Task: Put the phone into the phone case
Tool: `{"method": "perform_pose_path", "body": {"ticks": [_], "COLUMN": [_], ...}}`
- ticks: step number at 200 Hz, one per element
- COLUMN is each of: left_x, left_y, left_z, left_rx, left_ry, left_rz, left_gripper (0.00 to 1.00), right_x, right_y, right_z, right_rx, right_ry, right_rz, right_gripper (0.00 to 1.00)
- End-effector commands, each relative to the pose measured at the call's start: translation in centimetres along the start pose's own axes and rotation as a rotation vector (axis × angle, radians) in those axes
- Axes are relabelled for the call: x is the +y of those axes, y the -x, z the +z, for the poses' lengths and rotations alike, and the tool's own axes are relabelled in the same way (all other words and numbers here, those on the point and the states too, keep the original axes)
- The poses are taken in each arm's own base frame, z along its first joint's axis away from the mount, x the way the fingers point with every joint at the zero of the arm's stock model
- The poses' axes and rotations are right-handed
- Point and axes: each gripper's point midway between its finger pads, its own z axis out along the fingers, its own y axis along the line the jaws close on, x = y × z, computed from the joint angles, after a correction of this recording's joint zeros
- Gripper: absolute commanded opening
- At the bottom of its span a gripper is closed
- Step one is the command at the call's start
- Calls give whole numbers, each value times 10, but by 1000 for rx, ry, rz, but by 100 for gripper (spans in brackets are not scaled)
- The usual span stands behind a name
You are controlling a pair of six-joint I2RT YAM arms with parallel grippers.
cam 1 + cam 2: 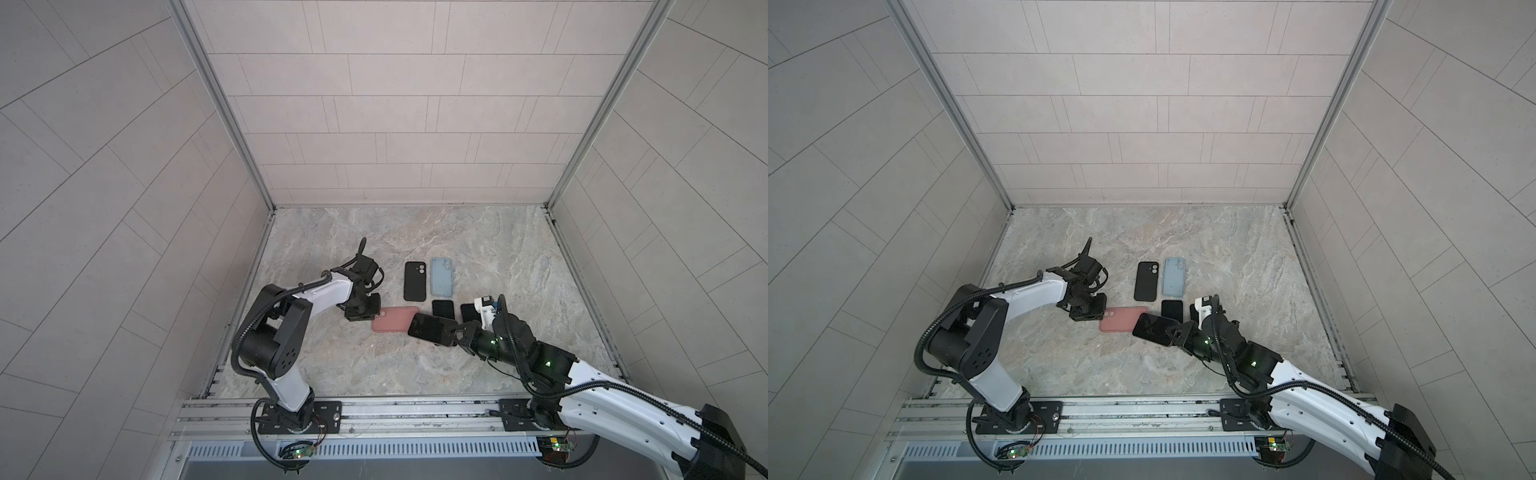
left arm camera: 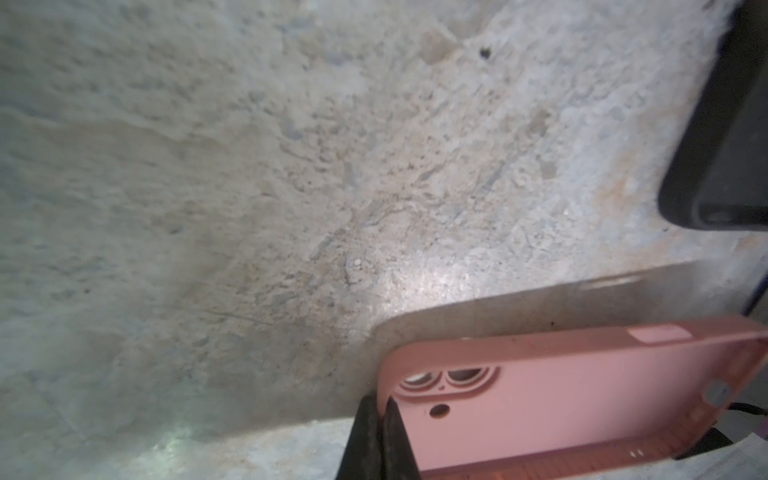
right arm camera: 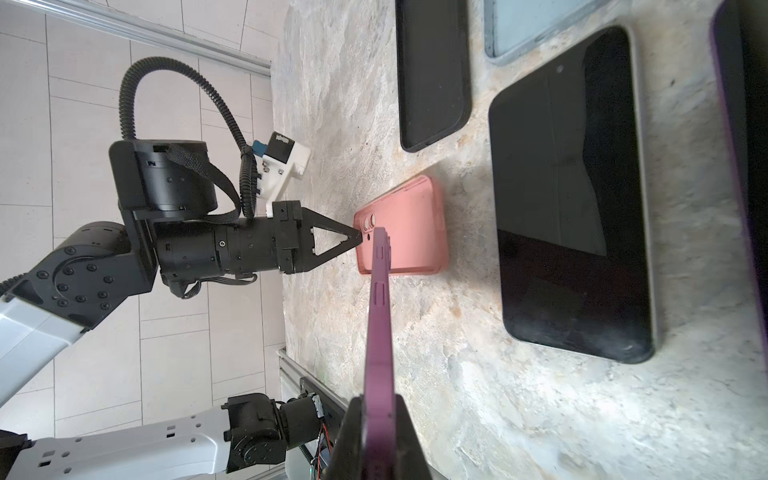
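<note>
Two pieces are gripped but not yet joined, so the task looks roughly at its midpoint. The pink case (image 1: 392,320) lies open side up on the table (image 1: 374,365), long axis running from 9 to 3 o'clock in both top views. The left gripper (image 3: 357,237) is clenched on the case's short wall at the 9 o'clock end, beside the camera cut-out. The left wrist view shows its fingers (image 2: 392,440) pinching that wall from inside and outside. I cannot tell whether that end is raised off the table.

The right gripper (image 1: 455,332) is clamped on one short end of the phone (image 1: 430,328), screen up and tilted. The phone's free end overlaps the 3 o'clock end of the case. Whether the two touch there, the pictures do not settle.

What looks done: case steadied, phone picked up and brought to it. What looks left: lining the phone up with the case, lowering it in and pressing the edges home.

A black case (image 1: 414,281) and a blue case (image 1: 441,276) sit at about 1 o'clock from the pink one, with two spare phones to the right of the pink one, all untouched
</note>
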Motion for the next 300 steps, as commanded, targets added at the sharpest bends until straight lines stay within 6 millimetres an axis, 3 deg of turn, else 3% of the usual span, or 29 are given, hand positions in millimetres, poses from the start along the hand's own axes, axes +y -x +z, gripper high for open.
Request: {"method": "perform_pose_path", "body": {"ticks": [1, 35, 75, 80, 84, 102, 127, 151, 186, 208, 228, 240, 268, 300], "left_x": [4, 0, -3, -4, -5, -8, -11, -10, -20, -21, -23, -23, -21, -23], "left_y": [3, 4, 0, -2, -3, -5, -7, -5, 0, -1, -4, -5, -6, -8], "left_z": [2, 0, 1, 1, 1, -2, -5, -9, -21, -54, -79, -88, -89, -64], "left_rx": [0, -5, 1, 6, 6, -12, -20, -48, -95, -199, -318, -387, -479, -442], "left_ry": [24, 7, -21, -31, -37, -33, -43, -41, -90, -120, -195, -248, -360, -415], "left_rz": [-2, 14, 21, 18, 17, 40, 47, 43, 53, 43, -22, -73, -182, -214], "left_gripper": [3, 2, 0, 0, 0, 0, 17, 38, 41, 43, 57, 59, 65, 64], "right_x": [26, 31, 45, 40, 53, 61, 62, 64, 55, 58, 60, 57, 57, 55], "right_y": [3, -2, 0, -1, 3, 11, 27, 21, 7, 11, 17, 20, 33, 39], "right_z": [-6, -6, -13, -10, -11, -3, 3, 10, 23, 29, 39, 46, 61, 80], "right_rx": [-6, 31, 100, 119, 121, 153, 159, 238, 351, 349, 362, 375, 379, 382], "right_ry": [65, 53, -53, -73, -47, -17, -28, -43, -54, -44, -45, -54, -62, -51], "right_rz": [-22, -31, -209, -208, -210, -186, -161, -207, -255, -288, -285, -280, -274, -250], "right_gripper": [0, 0, 0, 0, 0, 0, 0, 0, 0, 0, 0, 0, 0, 0]}}
